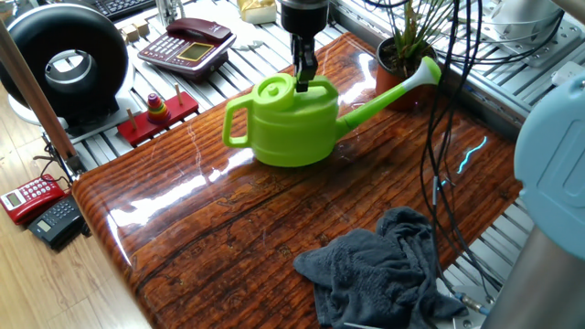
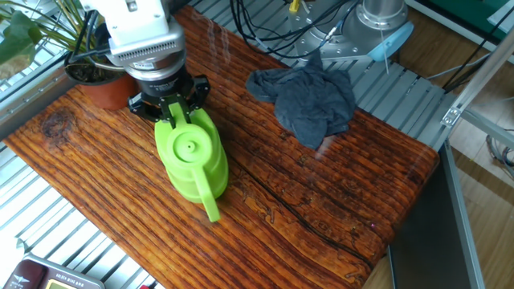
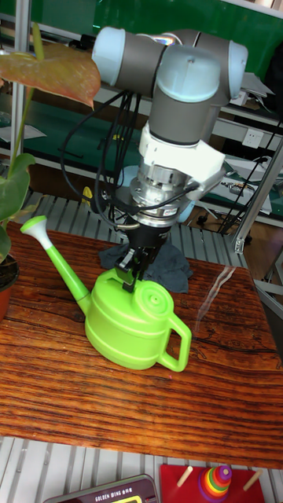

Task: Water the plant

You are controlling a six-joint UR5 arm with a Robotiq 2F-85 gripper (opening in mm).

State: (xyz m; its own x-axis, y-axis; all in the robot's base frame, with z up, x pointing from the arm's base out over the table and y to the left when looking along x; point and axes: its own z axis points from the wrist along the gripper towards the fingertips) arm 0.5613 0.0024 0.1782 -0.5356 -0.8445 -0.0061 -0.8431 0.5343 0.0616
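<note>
The plant (image 1: 409,41), thin green leaves in a reddish-brown pot (image 2: 90,79), stands at the far corner of the wooden table (image 1: 238,228). A lime-green watering can (image 1: 294,123) is upright beside it, and the spout head (image 1: 426,68) reaches the pot's rim. My gripper (image 1: 305,79) comes down from above and is shut on the raised edge at the can's top opening, also visible in the other fixed view as gripper (image 2: 175,114) and can (image 2: 191,156). The tall fixed view shows the gripper (image 3: 130,275) on the can (image 3: 134,321), handle pointing away from the plant. Whether the can touches the table is unclear.
A crumpled grey cloth (image 1: 384,270) lies at the near right of the table. Black cables (image 1: 448,137) hang beside the plant. Off the table's far side are a red telephone (image 1: 187,46), a red ring toy (image 1: 157,111) and a black round device (image 1: 64,64).
</note>
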